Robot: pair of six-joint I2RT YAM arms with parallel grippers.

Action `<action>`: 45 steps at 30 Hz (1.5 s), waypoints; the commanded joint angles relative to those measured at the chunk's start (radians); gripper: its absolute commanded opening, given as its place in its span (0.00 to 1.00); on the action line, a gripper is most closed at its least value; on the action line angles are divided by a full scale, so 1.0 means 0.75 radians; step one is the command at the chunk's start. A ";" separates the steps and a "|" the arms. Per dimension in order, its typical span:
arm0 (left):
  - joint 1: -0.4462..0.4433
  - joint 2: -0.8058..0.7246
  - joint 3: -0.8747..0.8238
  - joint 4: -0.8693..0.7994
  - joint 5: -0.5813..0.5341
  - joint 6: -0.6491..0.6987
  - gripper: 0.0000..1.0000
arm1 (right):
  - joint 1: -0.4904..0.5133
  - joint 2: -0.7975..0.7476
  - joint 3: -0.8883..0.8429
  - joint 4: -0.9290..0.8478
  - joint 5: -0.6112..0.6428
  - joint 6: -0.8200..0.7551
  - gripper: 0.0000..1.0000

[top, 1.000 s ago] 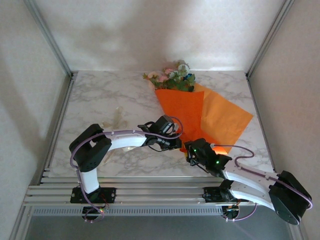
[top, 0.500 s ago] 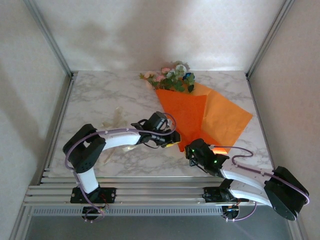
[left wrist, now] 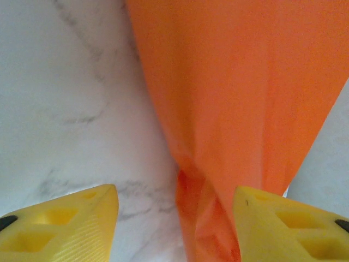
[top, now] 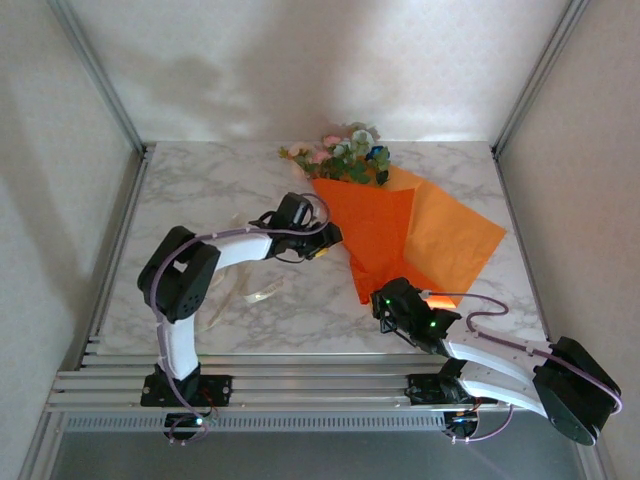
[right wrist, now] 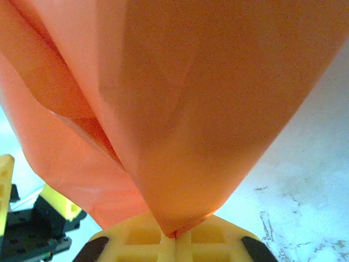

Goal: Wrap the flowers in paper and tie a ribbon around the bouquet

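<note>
Top external: bouquet flat on table, flowers at far end, cone tip at right gripper. Left gripper just beside cone's left edge.

Left wrist: fingers spread apart, paper neck in view between them, nearer right finger.

Right wrist: jaws pinched tight on paper tip.

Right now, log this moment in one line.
left gripper: open, beside bright orange paper cone | right gripper: shut on cone tip | thin cream ribbon strip: on marble table
</note>
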 commanded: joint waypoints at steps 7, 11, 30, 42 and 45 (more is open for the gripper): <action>0.066 0.150 0.188 0.040 -0.122 0.091 0.50 | 0.000 0.004 -0.003 -0.039 0.008 -0.023 0.00; 0.092 0.236 0.277 0.046 -0.116 0.122 0.42 | 0.002 0.009 0.003 -0.042 -0.004 -0.029 0.00; 0.124 0.443 0.665 -0.200 -0.230 0.310 0.00 | -0.075 0.044 0.078 -0.193 -0.181 -0.211 0.00; 0.136 0.507 0.783 -0.336 -0.251 0.388 0.00 | -0.093 0.150 0.123 -0.222 -0.288 -0.329 0.00; 0.136 0.474 0.774 -0.367 -0.306 0.394 0.32 | -0.093 0.159 0.137 -0.209 -0.278 -0.328 0.00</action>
